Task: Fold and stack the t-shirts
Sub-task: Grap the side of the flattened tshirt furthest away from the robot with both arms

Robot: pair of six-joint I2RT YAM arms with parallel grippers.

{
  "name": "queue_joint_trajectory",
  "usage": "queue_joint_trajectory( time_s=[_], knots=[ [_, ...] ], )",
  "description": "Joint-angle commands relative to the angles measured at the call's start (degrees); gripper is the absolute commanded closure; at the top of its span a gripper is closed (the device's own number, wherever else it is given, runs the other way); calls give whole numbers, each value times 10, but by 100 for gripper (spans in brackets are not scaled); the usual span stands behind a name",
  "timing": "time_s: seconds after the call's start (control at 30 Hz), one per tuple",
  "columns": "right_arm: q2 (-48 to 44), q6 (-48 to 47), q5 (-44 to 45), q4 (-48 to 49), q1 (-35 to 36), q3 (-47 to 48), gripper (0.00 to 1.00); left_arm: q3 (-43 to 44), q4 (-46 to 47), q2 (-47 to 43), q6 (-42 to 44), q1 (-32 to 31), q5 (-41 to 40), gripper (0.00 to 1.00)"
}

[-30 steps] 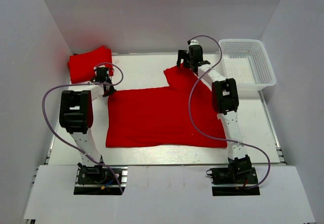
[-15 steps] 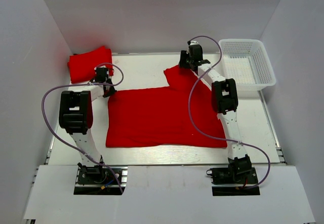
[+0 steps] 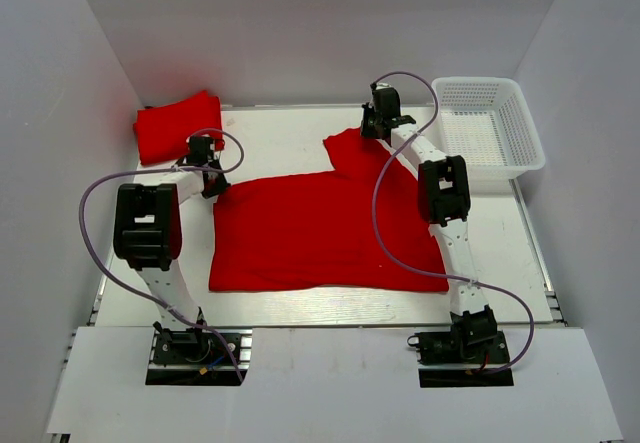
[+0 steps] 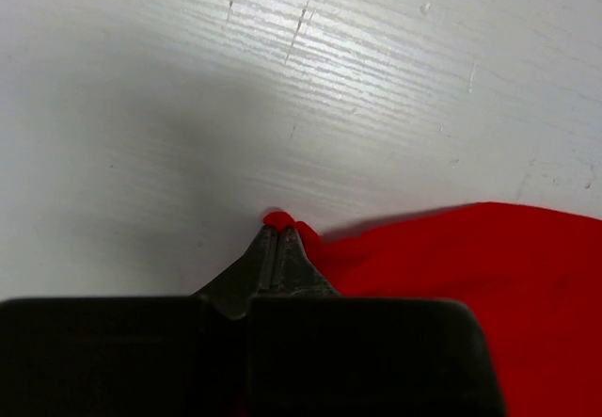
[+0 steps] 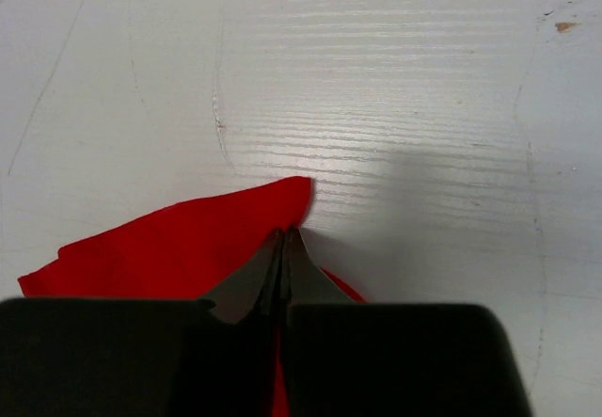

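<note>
A bright red t-shirt (image 3: 320, 233) lies spread flat across the middle of the table, one sleeve reaching up toward the back right. My left gripper (image 3: 211, 185) is shut on the shirt's far left corner (image 4: 282, 221), a red tip poking out past the jaws. My right gripper (image 3: 372, 129) is shut on the tip of the sleeve (image 5: 273, 212) at the back. A second red t-shirt (image 3: 172, 126) lies folded at the far left corner of the table.
A white mesh basket (image 3: 490, 135) stands at the back right beside the right arm. White walls close in the table on three sides. Purple cables loop from both arms.
The right gripper's jaws have closed on the sleeve tip. The left gripper stays shut on its corner and has barely shifted.
</note>
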Motion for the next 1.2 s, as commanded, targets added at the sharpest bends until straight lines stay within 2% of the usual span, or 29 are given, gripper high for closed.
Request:
queue_joint_trajectory(
  time_s=[0.0, 0.17, 0.3, 0.4, 0.53, 0.7, 1.17],
  knots=[
    [8, -3, 0, -31, 5, 15, 100, -10, -17, -44, 5, -4, -1, 100],
    [-58, -27, 29, 59, 9, -60, 100, -10, -7, -56, 16, -4, 6, 100],
    [-119, -21, 5, 126, 4, -116, 100, -4, -1, -62, 16, -4, 22, 100],
    [-174, -55, -6, 179, 7, -177, 100, -4, 11, -75, 16, -4, 34, 100],
    [-242, -48, -42, 218, 4, -261, 100, -17, 17, -88, 16, -4, 34, 100],
    [-344, -43, -48, 297, 4, -416, 100, -44, 28, -126, 11, -4, 34, 100],
    [-642, -14, -47, 287, 6, -711, 100, -147, 28, -237, -21, -4, 23, 100]
  ],
)
